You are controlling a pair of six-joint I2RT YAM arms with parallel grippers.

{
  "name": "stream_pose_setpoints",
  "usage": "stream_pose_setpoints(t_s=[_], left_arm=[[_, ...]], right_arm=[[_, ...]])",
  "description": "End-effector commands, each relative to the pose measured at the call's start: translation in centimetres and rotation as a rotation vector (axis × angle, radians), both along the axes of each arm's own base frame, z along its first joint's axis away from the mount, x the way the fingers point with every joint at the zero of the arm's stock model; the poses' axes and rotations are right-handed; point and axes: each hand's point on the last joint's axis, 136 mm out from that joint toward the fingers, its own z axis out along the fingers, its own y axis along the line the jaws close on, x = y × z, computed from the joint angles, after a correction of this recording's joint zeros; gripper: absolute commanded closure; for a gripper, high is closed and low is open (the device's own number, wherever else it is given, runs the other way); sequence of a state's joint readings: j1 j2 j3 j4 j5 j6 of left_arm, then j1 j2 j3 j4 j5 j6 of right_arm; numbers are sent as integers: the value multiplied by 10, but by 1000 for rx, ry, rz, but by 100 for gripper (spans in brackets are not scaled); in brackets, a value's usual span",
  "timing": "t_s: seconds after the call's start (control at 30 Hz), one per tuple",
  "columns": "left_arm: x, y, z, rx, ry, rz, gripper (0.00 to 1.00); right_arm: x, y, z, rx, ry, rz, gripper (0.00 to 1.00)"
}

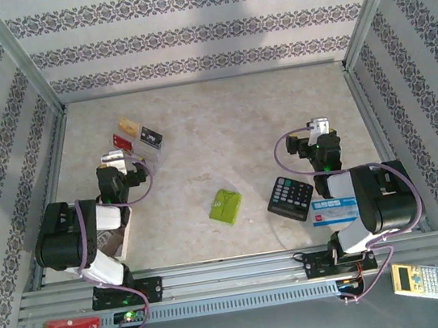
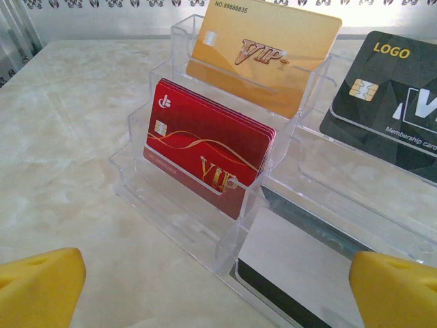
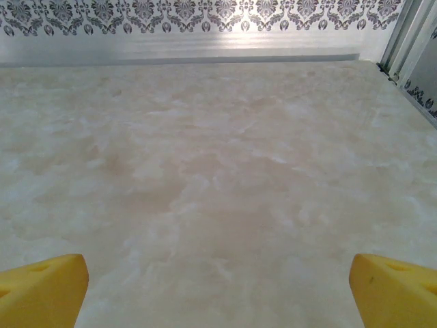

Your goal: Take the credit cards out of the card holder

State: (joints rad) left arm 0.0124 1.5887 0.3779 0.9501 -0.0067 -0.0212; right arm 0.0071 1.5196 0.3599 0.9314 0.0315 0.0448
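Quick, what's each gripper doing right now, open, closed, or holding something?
Left gripper: open, holding nothing.
Right gripper: open, holding nothing.

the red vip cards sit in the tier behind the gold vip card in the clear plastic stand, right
No: the left wrist view shows the red VIP cards in the tier in front of the gold VIP card, in the clear plastic stand.
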Motion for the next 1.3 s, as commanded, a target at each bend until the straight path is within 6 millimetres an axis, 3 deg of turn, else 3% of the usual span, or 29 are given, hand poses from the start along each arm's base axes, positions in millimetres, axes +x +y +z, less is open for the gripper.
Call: stream_pose_setpoints(t_s=[0.0,0.93,1.1,1.27], left_arm=[[3,-6,2,17,-3,-26,0],[2,-7,4,18,-15,-32,0],[-8,4,27,19,-55,35,0],[-15,9,57,11,-62,77,0]], right_arm=[[6,3,6,-5,-20,19,2],[4,7,11,-2,-37,45,2],[-5,7,34,-11,-53,45,2],[-9,21,52,-106,-39,32,2]])
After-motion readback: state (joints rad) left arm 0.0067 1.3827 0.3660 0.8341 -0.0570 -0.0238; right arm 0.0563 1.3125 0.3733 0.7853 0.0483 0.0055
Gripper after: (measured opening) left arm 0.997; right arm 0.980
